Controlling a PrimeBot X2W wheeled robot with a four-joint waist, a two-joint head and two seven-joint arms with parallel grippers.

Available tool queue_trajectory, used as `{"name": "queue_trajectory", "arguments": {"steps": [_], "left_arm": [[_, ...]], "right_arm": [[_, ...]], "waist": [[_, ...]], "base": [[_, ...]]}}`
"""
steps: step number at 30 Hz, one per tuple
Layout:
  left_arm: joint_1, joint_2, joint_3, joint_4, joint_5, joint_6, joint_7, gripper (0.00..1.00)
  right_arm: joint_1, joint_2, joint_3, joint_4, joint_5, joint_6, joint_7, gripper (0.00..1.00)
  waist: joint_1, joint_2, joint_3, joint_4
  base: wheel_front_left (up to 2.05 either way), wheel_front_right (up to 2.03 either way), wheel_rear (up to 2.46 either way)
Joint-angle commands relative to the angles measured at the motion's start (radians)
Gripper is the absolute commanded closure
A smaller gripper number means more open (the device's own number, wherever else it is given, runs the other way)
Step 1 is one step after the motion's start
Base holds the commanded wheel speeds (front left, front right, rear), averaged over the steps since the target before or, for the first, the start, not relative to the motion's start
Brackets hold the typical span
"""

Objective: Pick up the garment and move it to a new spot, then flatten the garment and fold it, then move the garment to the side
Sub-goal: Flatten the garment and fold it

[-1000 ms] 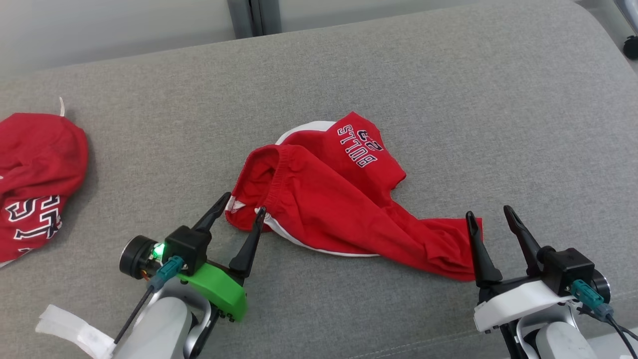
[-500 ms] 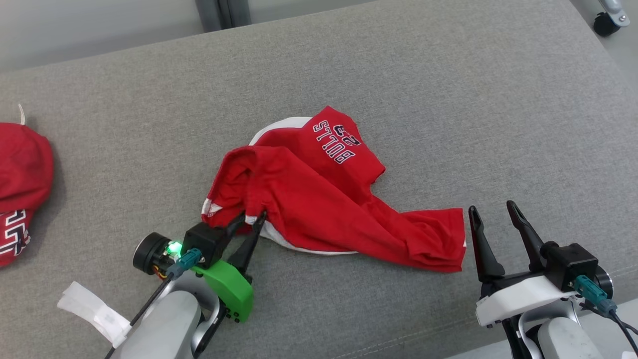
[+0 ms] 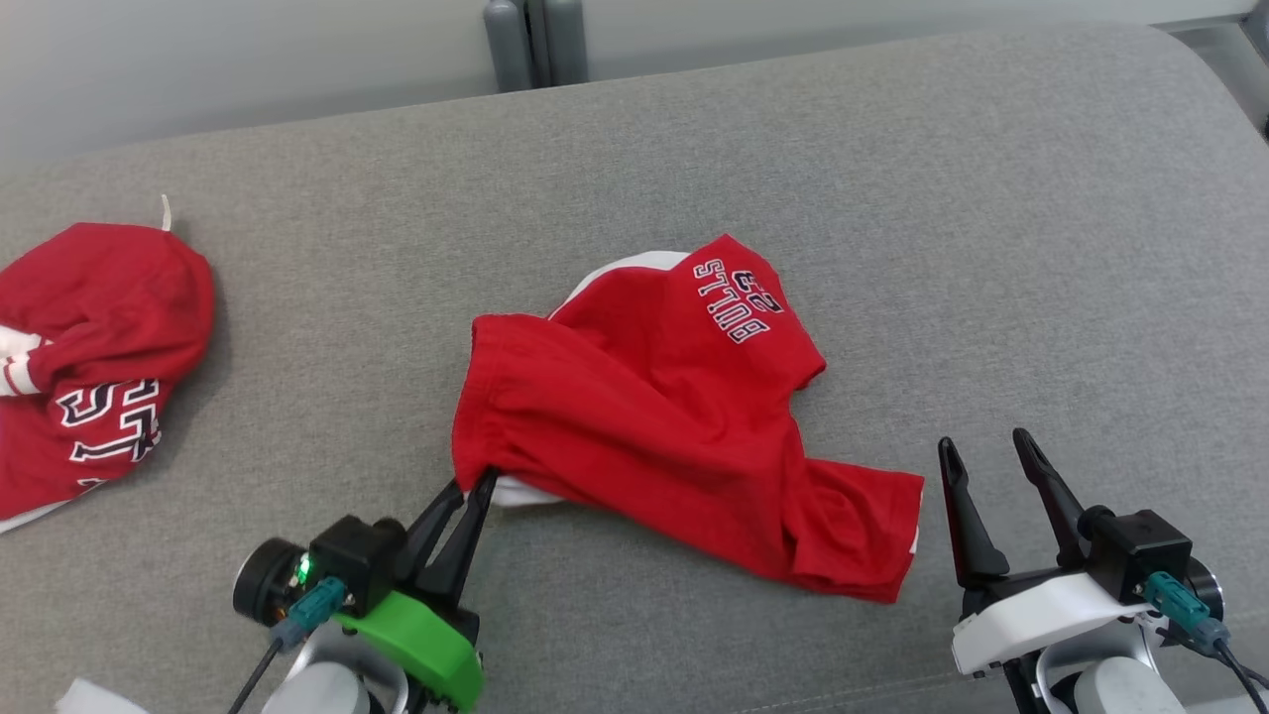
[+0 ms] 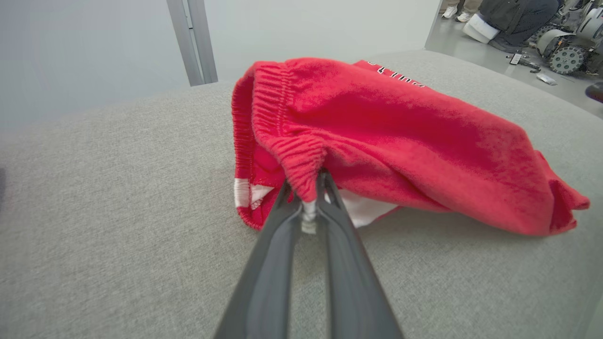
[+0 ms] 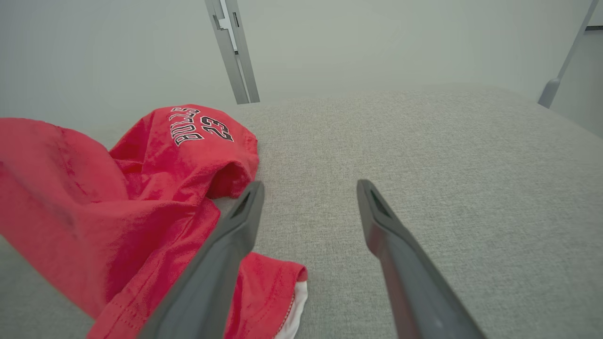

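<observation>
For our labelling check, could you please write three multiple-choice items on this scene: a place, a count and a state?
1. Where does the left gripper pinch the red shorts? A waistband B leg hem C lettering
2. How many red garments lie on the grey cushion? A one B two C three
3. The right gripper is: A open, empty B shut on cloth C shut, empty
Answers: 1A, ribbed elastic between its fingers; 2B, a second garment lies far left; 3A, fingers apart, nothing between them.
</observation>
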Motion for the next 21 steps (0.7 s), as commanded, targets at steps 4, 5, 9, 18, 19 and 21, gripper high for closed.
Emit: {"name": "queue_trajectory", "arguments": {"steps": [4, 5, 9, 18, 19, 21], "left_arm": [[0.117, 0.012, 0.014, -0.013, -0.035, 0.022, -0.001, 1.00], [0.136, 0.006, 0.011, -0.009, -0.044, 0.023, -0.001, 1.00], [0.166, -0.022, 0.012, 0.019, -0.063, 0.023, 0.000, 0.82], [0.153, -0.070, 0.178, -0.106, 0.020, 0.042, 0.000, 0.00], [0.158, -0.074, 0.204, -0.119, 0.027, 0.045, 0.000, 0.00], [0.172, -0.082, 0.257, -0.146, 0.043, 0.051, 0.000, 0.00]], "right_arm": [[0.007, 0.006, -0.004, 0.002, 0.000, 0.000, -0.003, 0.00], [0.007, 0.006, -0.003, 0.005, 0.002, 0.000, -0.003, 0.00], [0.010, 0.003, -0.003, 0.011, 0.007, 0.000, -0.003, 0.00], [0.012, -0.007, 0.003, 0.014, 0.005, 0.000, -0.003, 0.00], [0.014, -0.007, 0.004, 0.014, 0.004, 0.000, -0.003, 0.00], [0.020, -0.006, 0.006, 0.012, 0.000, 0.000, -0.003, 0.00]], "waist": [[0.0000, 0.0000, -0.011, 0.043], [0.0000, 0.0000, -0.010, 0.046], [0.0000, 0.0000, -0.015, 0.056], [0.0000, 0.0000, -0.044, 0.063], [0.0000, 0.0000, -0.047, 0.061], [0.0000, 0.0000, -0.056, 0.057]], "base": [[0.00, 0.00, 0.00], [0.00, 0.00, 0.00], [0.00, 0.00, 0.00], [0.00, 0.00, 0.00], [0.00, 0.00, 0.00], [0.00, 0.00, 0.00]]}}
